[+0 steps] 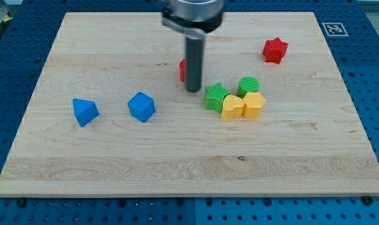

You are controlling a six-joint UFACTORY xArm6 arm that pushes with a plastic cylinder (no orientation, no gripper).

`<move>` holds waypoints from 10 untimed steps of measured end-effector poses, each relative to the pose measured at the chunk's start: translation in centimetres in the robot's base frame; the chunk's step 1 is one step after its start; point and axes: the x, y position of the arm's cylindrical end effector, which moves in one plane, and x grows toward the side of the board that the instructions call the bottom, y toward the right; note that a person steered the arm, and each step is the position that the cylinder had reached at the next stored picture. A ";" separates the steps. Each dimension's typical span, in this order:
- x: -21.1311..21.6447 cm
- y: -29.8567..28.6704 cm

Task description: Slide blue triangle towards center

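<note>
The blue triangle (pixel 85 112) lies at the view's left on the wooden board (pixel 114 162). A blue cube-like block (pixel 141 106) sits to its right. My tip (pixel 193 90) is near the board's middle, well to the right of both blue blocks and just left of a green star (pixel 216 96). A red block (pixel 183 70) is mostly hidden behind the rod, so its shape cannot be made out.
A green round block (pixel 249 85), a yellow heart-like block (pixel 231 107) and a yellow block (pixel 254 105) cluster right of the tip with the green star. A red star (pixel 275 50) lies at the upper right. A marker tag (pixel 333 29) sits at the board's top right corner.
</note>
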 end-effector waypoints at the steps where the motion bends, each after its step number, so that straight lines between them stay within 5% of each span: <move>1: -0.2 -5.6; 4: -0.4 -20.3; 6: 9.6 -26.9; 9: 12.1 -12.2; 10: 12.1 -14.6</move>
